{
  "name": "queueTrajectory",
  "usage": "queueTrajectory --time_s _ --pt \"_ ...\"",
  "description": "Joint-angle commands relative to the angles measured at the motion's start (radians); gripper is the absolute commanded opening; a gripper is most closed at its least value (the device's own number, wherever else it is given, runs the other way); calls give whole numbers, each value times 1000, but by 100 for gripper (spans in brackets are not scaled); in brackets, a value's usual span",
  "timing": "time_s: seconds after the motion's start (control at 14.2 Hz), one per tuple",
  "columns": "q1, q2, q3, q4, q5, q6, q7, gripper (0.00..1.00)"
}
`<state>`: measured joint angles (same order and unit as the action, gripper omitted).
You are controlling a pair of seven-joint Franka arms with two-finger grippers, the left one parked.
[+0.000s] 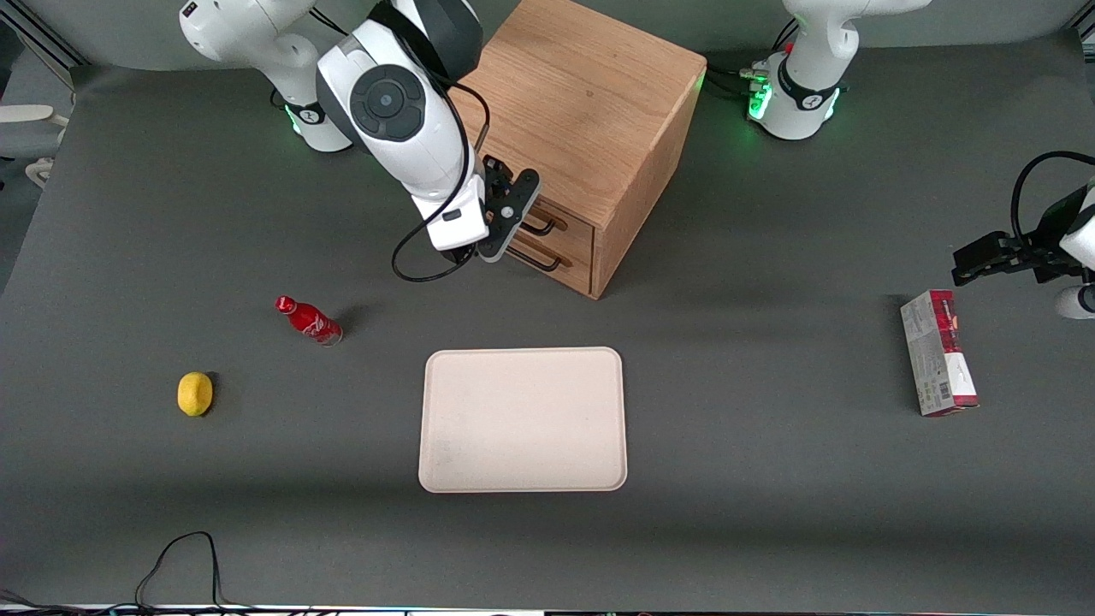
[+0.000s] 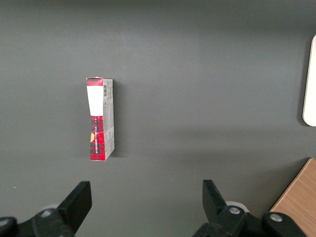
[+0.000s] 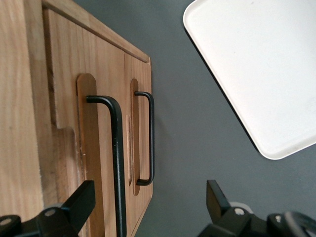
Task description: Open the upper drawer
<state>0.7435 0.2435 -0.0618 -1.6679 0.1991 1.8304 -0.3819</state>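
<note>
The light oak cabinet [image 1: 582, 103] stands at the back of the table, its two drawer fronts facing the working arm's end. The upper drawer [image 1: 560, 224] has a long dark bar handle [image 1: 541, 225] and looks closed. My right gripper [image 1: 511, 224] is in front of the drawer fronts, well above that handle. In the right wrist view the gripper [image 3: 148, 197] is open, and the upper drawer's handle [image 3: 117, 163] shows below its fingers [image 3: 79, 200]. The lower drawer's handle [image 3: 150, 138] lies beside it, also closed.
A cream tray [image 1: 522, 352] lies nearer the front camera than the cabinet and shows in the right wrist view [image 3: 256, 74]. A red bottle [image 1: 310, 320] and a lemon [image 1: 195, 393] lie toward the working arm's end. A red-and-white box [image 1: 938, 364] lies toward the parked arm's end.
</note>
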Motion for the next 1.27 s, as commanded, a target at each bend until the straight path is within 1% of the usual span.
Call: queueTrajectory --time_s 0.0,0.57,1.2 --pt "16 -39 -4 -65 29 38 -29 100" --pt "17 -36 -7 -131 17 119 -31 100" --pt "14 -21 -10 -167 16 167 -31 100"
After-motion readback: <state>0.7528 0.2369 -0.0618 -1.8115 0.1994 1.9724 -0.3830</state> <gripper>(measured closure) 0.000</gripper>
